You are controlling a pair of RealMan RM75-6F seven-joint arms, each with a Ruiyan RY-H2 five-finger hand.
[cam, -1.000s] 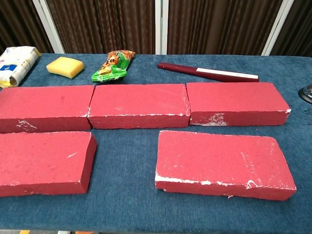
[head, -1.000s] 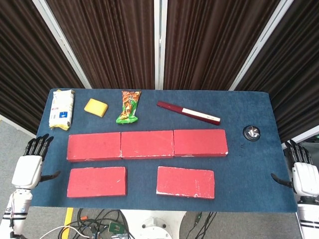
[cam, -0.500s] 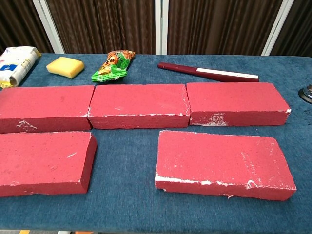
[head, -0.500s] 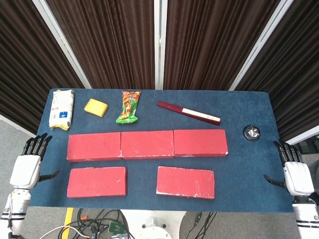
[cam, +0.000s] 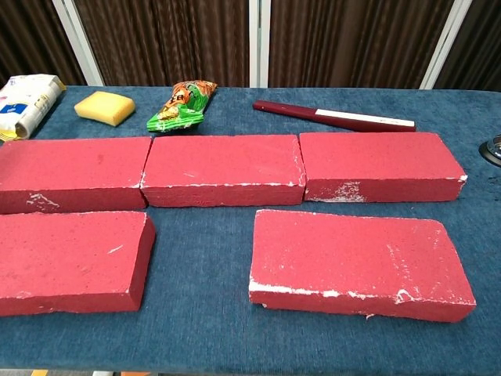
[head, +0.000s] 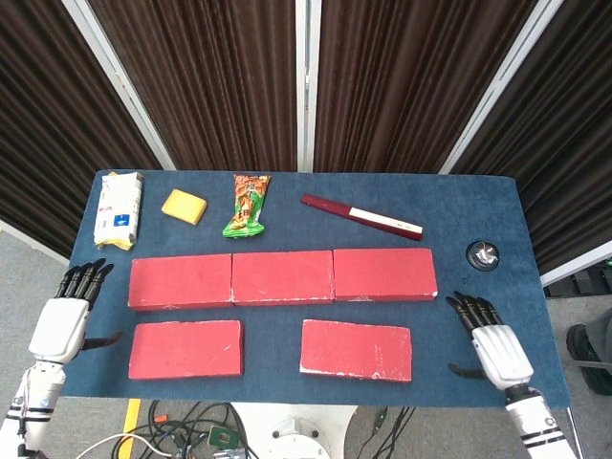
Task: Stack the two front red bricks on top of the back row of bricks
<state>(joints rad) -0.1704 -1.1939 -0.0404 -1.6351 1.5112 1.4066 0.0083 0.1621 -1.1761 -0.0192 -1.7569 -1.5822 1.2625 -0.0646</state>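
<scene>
Nearest the robot, both hands at the front of the blue table [head: 478,206]. Left hand [head: 61,325] just off the table's left front edge, fingers extended and spread, thumb out to the side, holding nothing. Right hand [head: 499,351] over the table's front right corner, to the right of the front right brick [head: 356,349], apart from it; fingers straight and spread, thumb out, nothing held. Neither hand shows in the chest view. Front row: front left brick [head: 185,348] and front right brick lie flat on the cloth with a wide gap between them, the right one slightly skewed, white chipping along its near edge. Both on the table, not stacked. Behind them, the back row: back left brick [head: 181,281], back middle brick [head: 283,276] and back right brick [head: 384,274], laid end to end, touching, nothing on top. To the right of that row, near the table's right edge, a small round black-and-silver object [head: 482,254]; kind unclear. Far side, left to right: a white and blue packet [head: 120,209], a yellow sponge [head: 185,206], a green and orange snack bag [head: 249,205], a long dark red box [head: 361,216] with a white panel, lying at an angle. Dark curtains [head: 210,76] behind the table.
</scene>
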